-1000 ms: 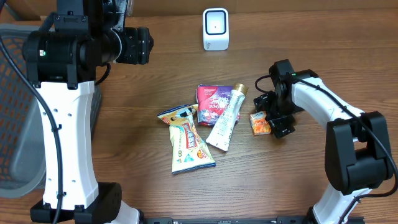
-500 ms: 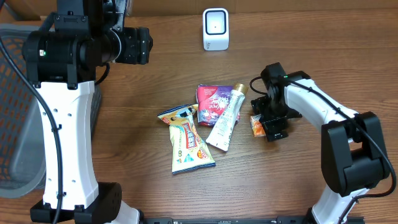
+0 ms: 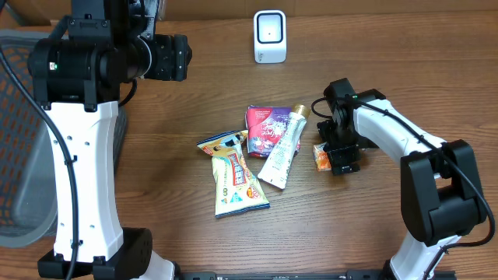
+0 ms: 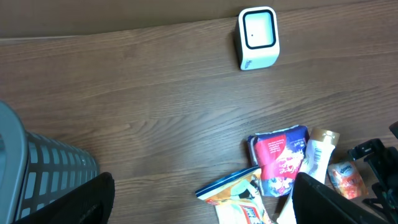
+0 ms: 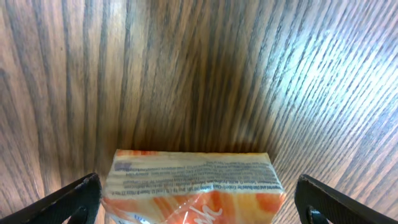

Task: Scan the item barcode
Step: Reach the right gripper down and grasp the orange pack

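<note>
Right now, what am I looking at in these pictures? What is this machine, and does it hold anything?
Two robot arms stand at a wooden table. One picture looks down from above; the others come from a camera on each wrist. On the table: a white scanner box, a red pouch, a tube, snack packets and a small orange packet, with a grey basket at the left. The right pincer is open, straddling the orange packet. The left pincer is open too, raised above the table. Nothing is held.

Mock checkout bench: scanner (image 3: 270,36), snack packets (image 3: 237,183).
</note>
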